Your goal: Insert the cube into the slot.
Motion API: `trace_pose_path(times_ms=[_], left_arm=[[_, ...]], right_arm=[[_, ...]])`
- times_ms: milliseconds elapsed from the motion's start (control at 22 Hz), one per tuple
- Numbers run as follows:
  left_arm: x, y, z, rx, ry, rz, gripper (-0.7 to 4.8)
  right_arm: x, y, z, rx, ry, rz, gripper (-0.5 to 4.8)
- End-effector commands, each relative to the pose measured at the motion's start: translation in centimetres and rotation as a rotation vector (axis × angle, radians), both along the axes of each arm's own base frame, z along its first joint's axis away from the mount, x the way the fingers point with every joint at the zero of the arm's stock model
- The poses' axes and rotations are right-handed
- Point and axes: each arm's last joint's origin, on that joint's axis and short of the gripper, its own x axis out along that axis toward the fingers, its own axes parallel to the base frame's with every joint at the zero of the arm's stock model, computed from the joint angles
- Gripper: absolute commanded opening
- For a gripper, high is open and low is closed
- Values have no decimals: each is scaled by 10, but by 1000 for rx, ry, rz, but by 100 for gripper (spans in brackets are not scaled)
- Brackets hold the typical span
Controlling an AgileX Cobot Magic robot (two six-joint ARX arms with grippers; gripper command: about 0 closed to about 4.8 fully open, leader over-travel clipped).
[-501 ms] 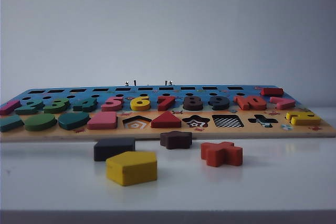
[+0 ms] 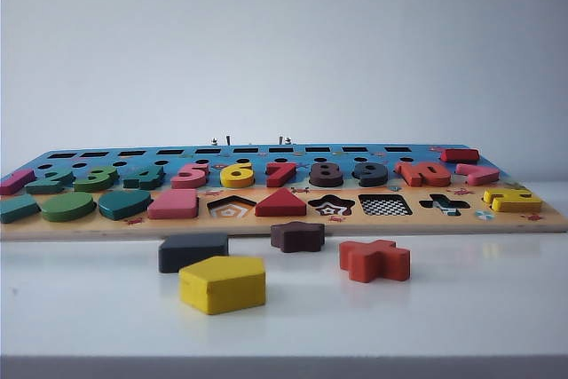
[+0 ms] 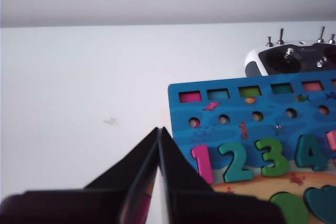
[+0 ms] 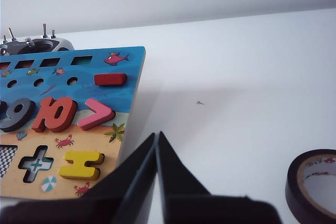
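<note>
Exterior view, front to back: yellow pentagon block [image 2: 223, 284] sits nearest on the white table [image 2: 461, 308]. Just behind it and slightly left, the cube [image 2: 193, 251] lies flat on the table, apart from the pentagon as far as I can tell, broad face up, one long edge facing the camera and running roughly parallel to the board's front edge; it's square, so no real long axis. To its right, the dark brown star block [image 2: 297, 236], then the orange-red cross block [image 2: 374, 260]. All four are loose, in front of the puzzle board [image 2: 284, 225]. On the board's front row the slot [image 2: 385, 205] shows its checkerboard floor, between the star cutout [image 2: 331, 206] and the cross cutout [image 2: 444, 204], well right of the cube. No arm shows in that view. Left gripper [image 3: 158, 129] has fingers pressed together, holding nothing, above the board's corner by the 1. Right gripper [image 4: 156, 135] also fully closed and empty, off the board's edge near the yellow equals piece [image 4: 81, 164]; black tape roll [image 4: 313, 182] alongside. RC transmitter [image 3: 292, 60] behind the board.
</note>
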Motion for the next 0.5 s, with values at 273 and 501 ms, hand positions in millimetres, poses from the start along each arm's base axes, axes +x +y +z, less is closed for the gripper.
trace_pose_path(times_ms=[273,501], left_arm=[[-4,-9,51,-16,153,-172,17],[-6,-13,70,-37,264,-269,17]], right_arm=[[0,0,1,15,-7,-1,-3],[0,0,1,54,3,-5,-3]])
